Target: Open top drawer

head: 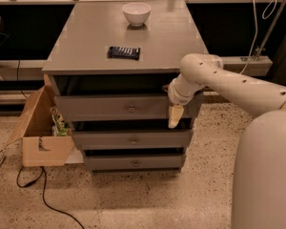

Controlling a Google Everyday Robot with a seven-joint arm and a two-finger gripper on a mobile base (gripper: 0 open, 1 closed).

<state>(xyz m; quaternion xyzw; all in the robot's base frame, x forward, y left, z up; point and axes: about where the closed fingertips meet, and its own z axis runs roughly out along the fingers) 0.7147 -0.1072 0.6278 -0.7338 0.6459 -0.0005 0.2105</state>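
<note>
Gripper (175, 116) at the right end of the top drawer (105, 108).
The drawer sits just under the cabinet top (86, 37), its front about flush with the 2 lower drawers (109, 140). The gripper is open.

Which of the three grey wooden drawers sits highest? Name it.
The top drawer, the widest grey wooden front with a round brass knob; the middle drawer and bottom drawer sit lower. The gripper is at its right end.
</note>
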